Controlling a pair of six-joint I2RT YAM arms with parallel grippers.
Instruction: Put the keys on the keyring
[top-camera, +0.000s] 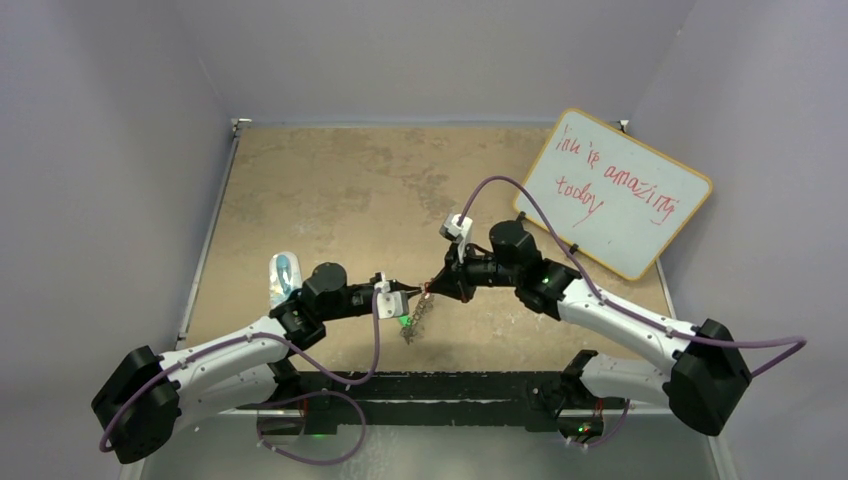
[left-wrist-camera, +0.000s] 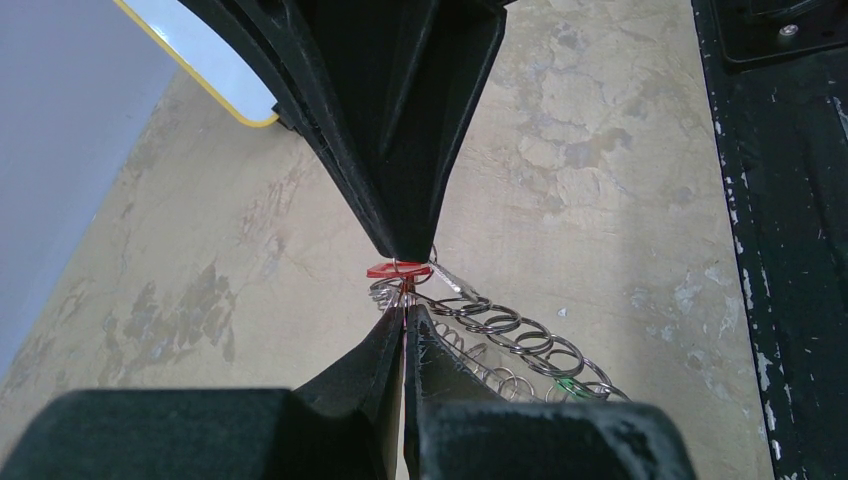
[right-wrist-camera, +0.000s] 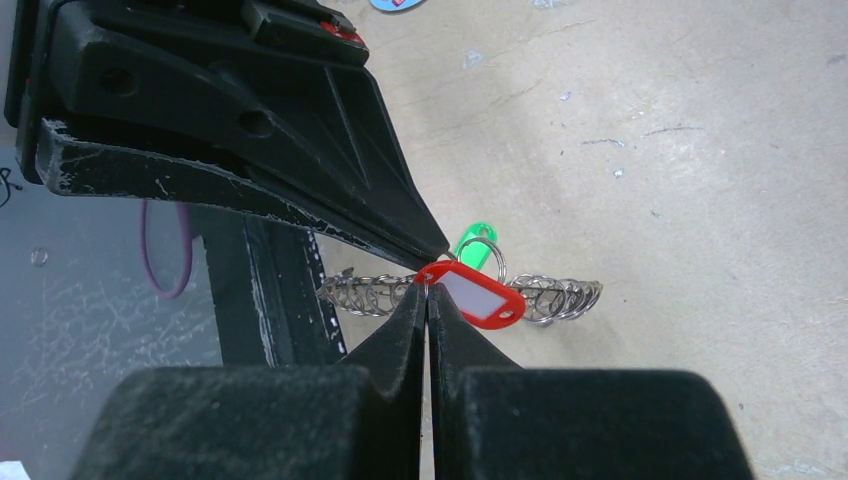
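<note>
Tan, mottled counter (top-camera: 330, 190) boxed in by pale purple walls, and a whiteboard (top-camera: 615, 190) with red handwriting leans at the far right. Both arms reach in to the middle, nose to nose!

Left pincer (left-wrist-camera: 403, 315): fingers pressed almost together, a slight gap at the tips. Right pincer (right-wrist-camera: 428, 295): fully shut, squeezed tight. The two sets of tips meet almost point to point, right at the end of the red key (right-wrist-camera: 478, 297). Its red plastic head with a pale window sticks out sideways from the pinch. A thin wire loop shows between the left fingertips. Which pincer really carries the load, I cannot tell from here.

The keyring (left-wrist-camera: 510, 330) sits right there too. Its fringe of small silvery loops touches the red key and fans away from the pinch, and from above it trails toward the near edge. Whether its low end rests on the counter is unclear.

The green key (right-wrist-camera: 474, 243) lies just behind the red one, in among the loops.

Off to the left, well apart from the action, a clear bluish plastic object (top-camera: 283, 275) lies beside the left arm.
</note>
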